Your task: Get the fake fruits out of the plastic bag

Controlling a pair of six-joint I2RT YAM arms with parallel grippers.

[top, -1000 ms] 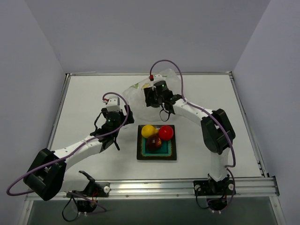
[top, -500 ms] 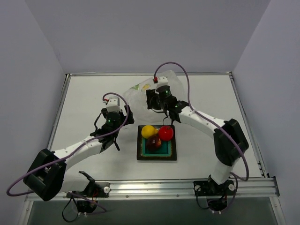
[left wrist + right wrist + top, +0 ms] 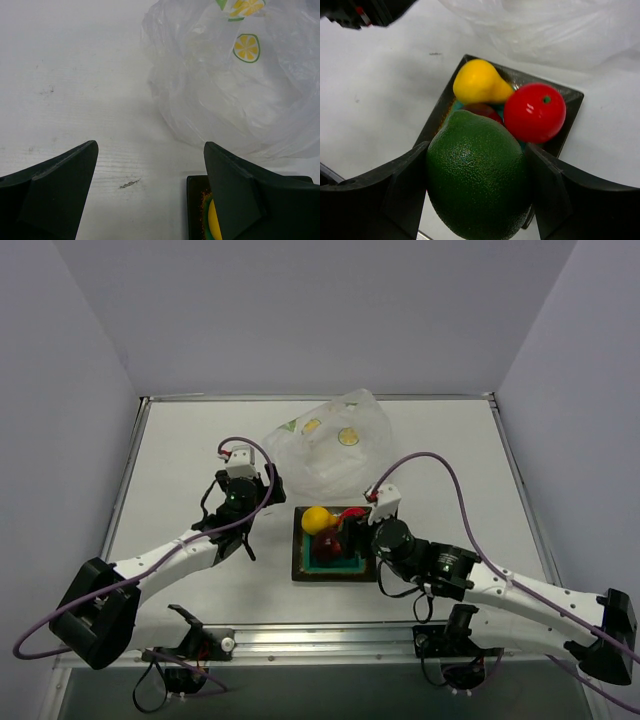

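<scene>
The right tool [image 3: 477, 202] is clamped on the green fruit [image 3: 477, 175], an oval with dull, pebbled, citrus-like skin. Its long axis runs roughly up and down the wrist frame, crosswise to the two black fingers pressing its sides. It sits over the lower part of the square plate [image 3: 570, 100], which is teal with a dark rim. On the plate lie the glossy yellow fruit [image 3: 477, 82], pear-shaped with its narrow end pointing right, the smooth round red fruit [image 3: 535, 112] and, mostly hidden, the dark red fruit [image 3: 480, 109]. The plastic bag [image 3: 330, 445], thin, crumpled and translucent with lemon-slice prints, lies at upper centre, just behind the plate. The left tool [image 3: 145, 190] stands wide apart over the scuffed white counter [image 3: 75, 75], holding nothing.
</scene>
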